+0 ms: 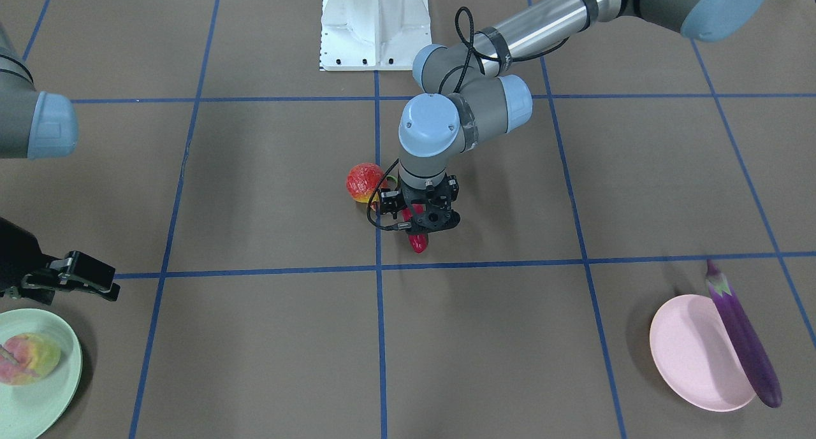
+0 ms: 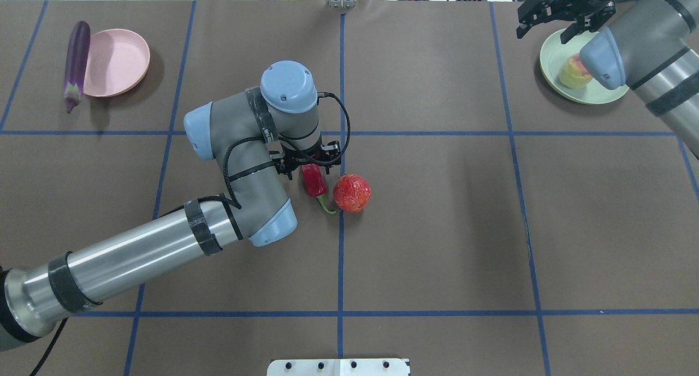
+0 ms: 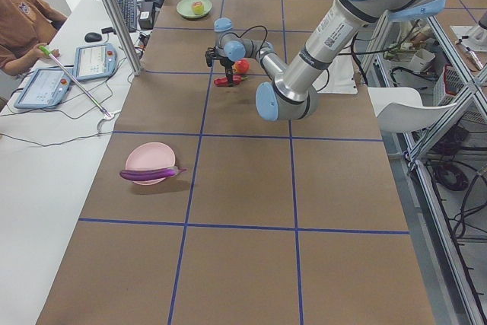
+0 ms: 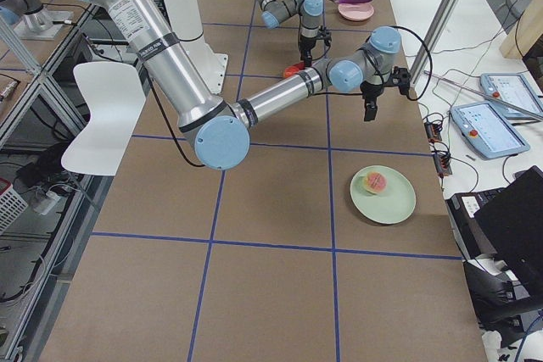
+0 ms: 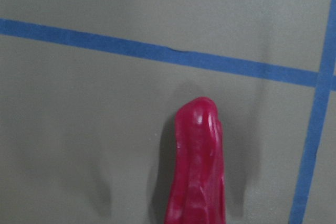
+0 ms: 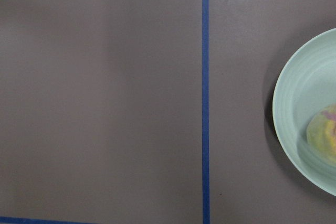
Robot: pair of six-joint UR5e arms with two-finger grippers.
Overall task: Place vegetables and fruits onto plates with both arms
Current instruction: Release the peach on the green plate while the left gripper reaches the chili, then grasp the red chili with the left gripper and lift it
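The chili pepper (image 2: 314, 180) lies on the worktop (image 2: 437, 228) beside the pomegranate (image 2: 351, 192), its stem pointing toward the robot and its tip beneath the left claw (image 2: 310, 164). I cannot tell that claw's grip. The right claw (image 1: 115, 284) gapes near the green plate (image 1: 38, 407).

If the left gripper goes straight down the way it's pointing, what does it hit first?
The red chili pepper. The left gripper points down directly over its body, with the brown table underneath. It's hard to tell whether a gap remains between them.
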